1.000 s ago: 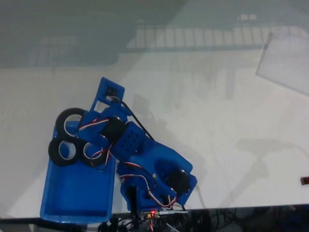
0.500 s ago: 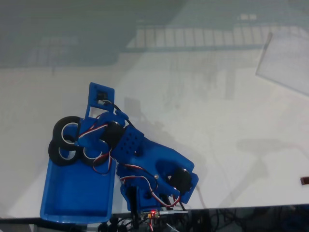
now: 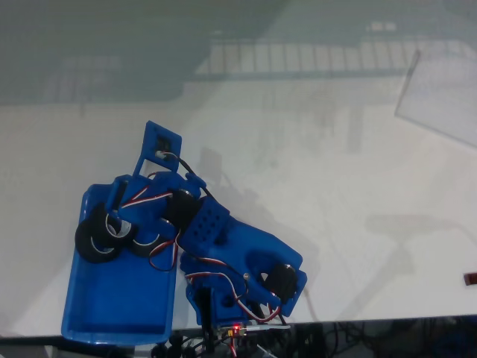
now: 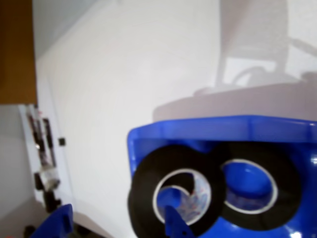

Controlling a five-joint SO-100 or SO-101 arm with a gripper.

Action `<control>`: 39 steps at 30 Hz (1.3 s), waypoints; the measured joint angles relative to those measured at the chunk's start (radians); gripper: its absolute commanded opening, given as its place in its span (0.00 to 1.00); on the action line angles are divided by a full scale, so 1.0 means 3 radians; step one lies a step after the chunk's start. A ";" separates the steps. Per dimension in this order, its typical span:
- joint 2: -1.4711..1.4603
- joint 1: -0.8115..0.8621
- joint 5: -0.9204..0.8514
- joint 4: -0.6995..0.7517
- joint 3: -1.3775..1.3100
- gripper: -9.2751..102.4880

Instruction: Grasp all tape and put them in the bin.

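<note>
counter (image 3: pixel 335 171): white, glossy | bin (image 3: pixel 119 298): blue, set at counter's near-left edge in fixed view, beside arm base | tape: three black rolls seen overlapping inside bin's far end, nearer roll (image 4: pixel 173 196), farther roll (image 4: pixel 257 191), third roll beneath nearer one | pincer (image 3: pixel 113 220): poised over the rolls, one finger tip seen inside nearer roll's core; grip state could not be told

The arm (image 3: pixel 223 246) is bright blue printed plastic with black motors (image 3: pixel 279 280) set into its joints. Red, white and black wires (image 3: pixel 153 198) loop along it, and a small red light (image 3: pixel 237 327) glows at its base, at six o'clock.
</note>
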 measured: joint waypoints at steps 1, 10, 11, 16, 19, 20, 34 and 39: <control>0.0000 0.0000 0.0020 -0.0015 0.0000 0.30; 0.0010 0.0849 0.0112 -0.0593 0.0102 0.29; 0.0036 0.1064 0.0143 -0.0736 0.0153 0.28; 0.0225 0.2234 0.0281 -0.1565 0.0624 0.21; 0.0276 0.2925 0.0302 -0.1999 0.0936 0.12; 0.0281 0.3088 0.0302 -0.2117 0.1028 0.08; 0.0874 0.3922 0.0143 -0.2291 0.2056 0.08; 0.1176 0.3861 0.0066 -0.2153 0.2321 0.08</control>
